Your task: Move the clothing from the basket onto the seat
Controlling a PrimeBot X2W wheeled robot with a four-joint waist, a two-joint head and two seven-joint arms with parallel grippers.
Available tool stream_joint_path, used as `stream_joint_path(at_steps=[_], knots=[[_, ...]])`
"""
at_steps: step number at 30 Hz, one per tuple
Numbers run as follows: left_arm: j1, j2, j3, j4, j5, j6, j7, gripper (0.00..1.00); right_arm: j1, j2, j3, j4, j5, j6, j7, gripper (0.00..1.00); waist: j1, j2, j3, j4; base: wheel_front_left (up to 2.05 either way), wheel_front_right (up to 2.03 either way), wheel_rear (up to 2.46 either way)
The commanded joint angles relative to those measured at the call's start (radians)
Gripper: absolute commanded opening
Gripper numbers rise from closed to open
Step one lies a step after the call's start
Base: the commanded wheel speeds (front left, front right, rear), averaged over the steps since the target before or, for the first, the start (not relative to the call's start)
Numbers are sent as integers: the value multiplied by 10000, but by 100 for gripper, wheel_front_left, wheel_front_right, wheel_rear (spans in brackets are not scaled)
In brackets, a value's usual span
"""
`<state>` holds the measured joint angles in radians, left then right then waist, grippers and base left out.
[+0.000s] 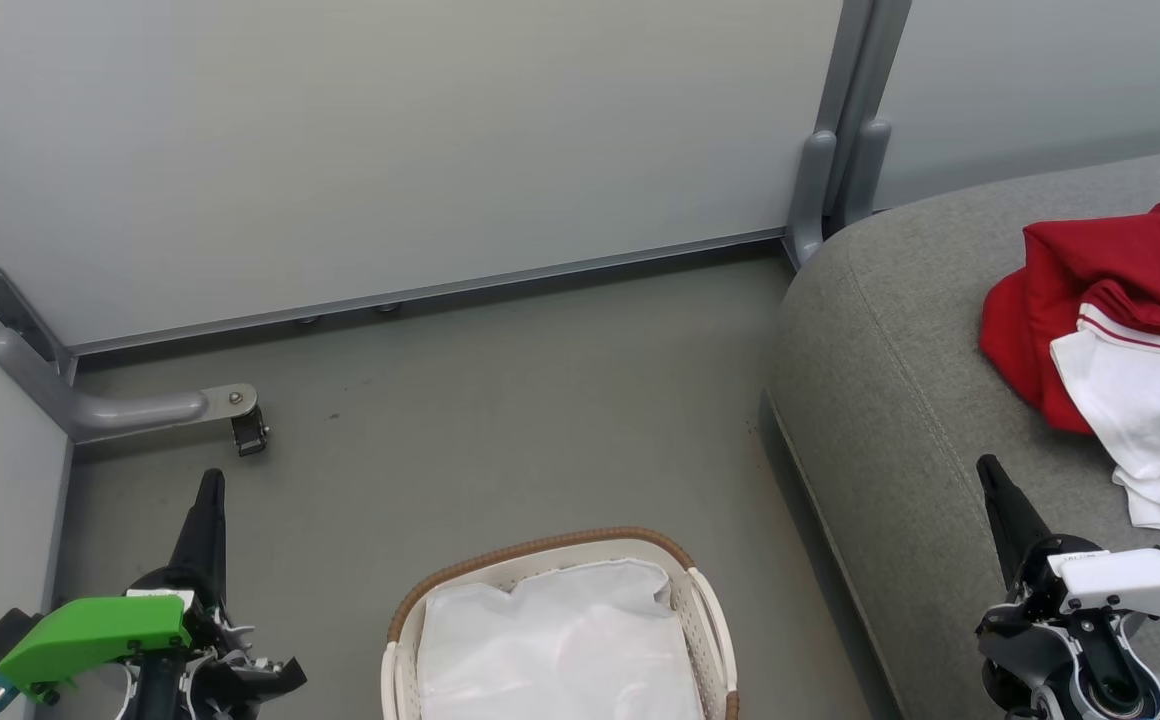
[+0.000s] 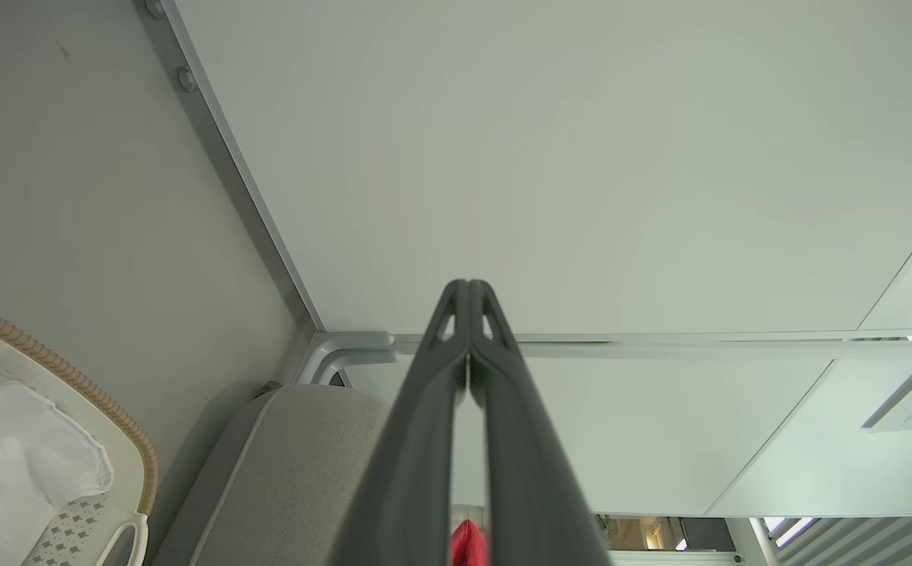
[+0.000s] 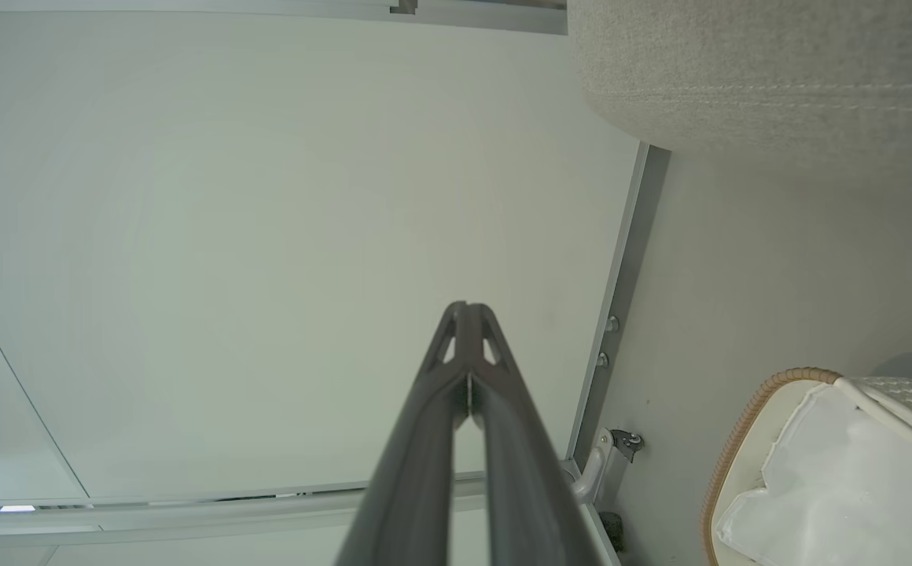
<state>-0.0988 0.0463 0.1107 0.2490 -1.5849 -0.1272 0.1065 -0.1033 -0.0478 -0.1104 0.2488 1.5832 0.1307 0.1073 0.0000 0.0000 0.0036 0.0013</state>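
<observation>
Closed and empty, left end effector (image 1: 210, 485) and right end effector (image 1: 990, 475) flanked the basket (image 1: 540, 545); right of it, soft, light-looking clothing (image 1: 1090, 270) lay on the seat (image 1: 890, 350); I'd pinch a raised fold.

Left pincer (image 1: 210, 480) with green wrist cover (image 1: 90, 632), right pincer (image 1: 986, 468) with white cover (image 1: 1135, 580), both long, dark, tapered.

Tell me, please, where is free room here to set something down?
Free: the seat strip between its rounded corner and the clothing; the floor between the wall panel, basket and seat. Crowded: the seat's right part, under the clothing and near the right end effector.
</observation>
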Motion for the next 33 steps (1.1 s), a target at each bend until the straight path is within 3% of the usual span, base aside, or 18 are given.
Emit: stream_joint_path(at_steps=[1, 33], knots=[[-162, 69, 46, -48, -221, -61, 69, 0, -87, -44, -52, -58, 208, 0, 71, 0, 0, 0, -2, -5, 0, 0, 0], [-164, 69, 50, -53, -298, -66, 113, 0, -84, -42, -62, -68, 314, 0, 103, 0, 0, 0, -5, -13, 0, 0, 0]])
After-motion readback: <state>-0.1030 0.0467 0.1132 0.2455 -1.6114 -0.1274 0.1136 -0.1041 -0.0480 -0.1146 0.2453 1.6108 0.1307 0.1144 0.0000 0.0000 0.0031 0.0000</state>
